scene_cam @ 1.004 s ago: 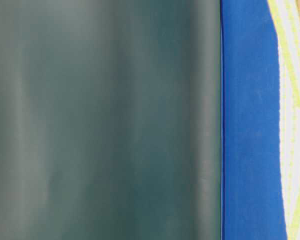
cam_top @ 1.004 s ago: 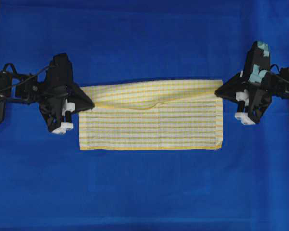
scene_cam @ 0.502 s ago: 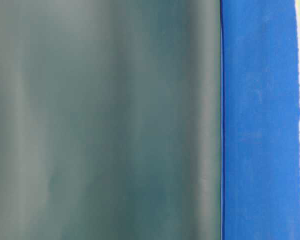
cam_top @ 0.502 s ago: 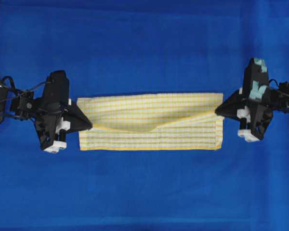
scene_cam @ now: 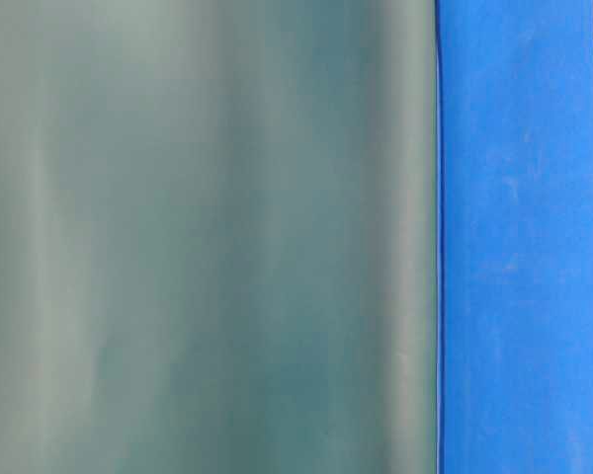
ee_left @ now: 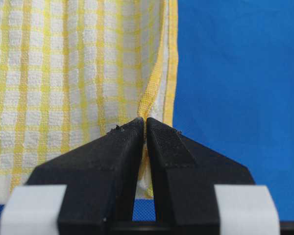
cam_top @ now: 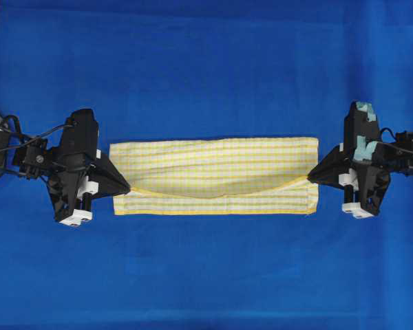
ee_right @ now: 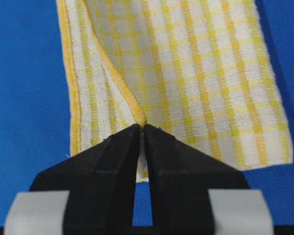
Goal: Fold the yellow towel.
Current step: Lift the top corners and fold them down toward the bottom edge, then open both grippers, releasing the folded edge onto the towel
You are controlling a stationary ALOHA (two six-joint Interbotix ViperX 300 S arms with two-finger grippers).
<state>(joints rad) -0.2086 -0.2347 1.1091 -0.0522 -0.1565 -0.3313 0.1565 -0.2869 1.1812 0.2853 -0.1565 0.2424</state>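
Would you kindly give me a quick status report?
Left gripper and right gripper shut on yellow towel hem. Top layer almost at near edge. Nothing in the way.

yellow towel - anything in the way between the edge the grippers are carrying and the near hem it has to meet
Nothing visible. The left gripper and right gripper pinch the yellow towel, and only its own lower layer lies ahead.

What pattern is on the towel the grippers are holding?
The yellow towel has a yellow-and-white check with a brighter yellow hem, clearest in the left wrist view.
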